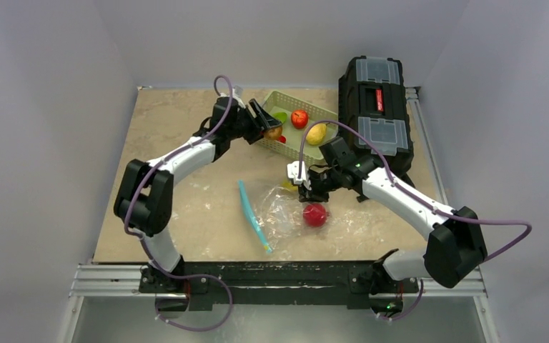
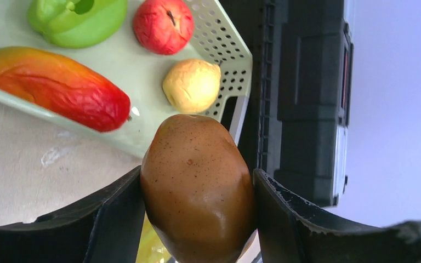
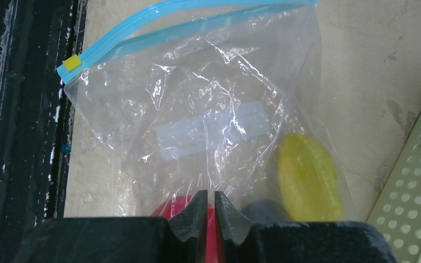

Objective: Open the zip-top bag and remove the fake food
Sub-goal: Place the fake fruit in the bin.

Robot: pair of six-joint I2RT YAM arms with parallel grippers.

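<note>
The zip-top bag (image 1: 280, 213) lies flat on the table, its teal zip strip (image 1: 253, 216) on the left side. Through the film I see fake food: a red piece (image 1: 315, 214), a yellow piece (image 3: 308, 178) and a dark one (image 3: 263, 211). My right gripper (image 1: 302, 179) is at the bag's far edge. Its jaws (image 3: 209, 204) are shut, and creases in the film (image 3: 197, 120) run up to the tips. My left gripper (image 1: 270, 127) is shut on a brown fruit (image 2: 197, 186) above the near rim of the green basket (image 2: 233, 52).
The basket holds a green pepper (image 2: 77, 19), a red apple (image 2: 163, 24), a pale yellow fruit (image 2: 192, 85) and an orange-red mango (image 2: 55, 87). A black toolbox (image 1: 375, 107) stands just to the right of the basket, close to my right arm. The black rail (image 3: 27, 137) runs along the near edge.
</note>
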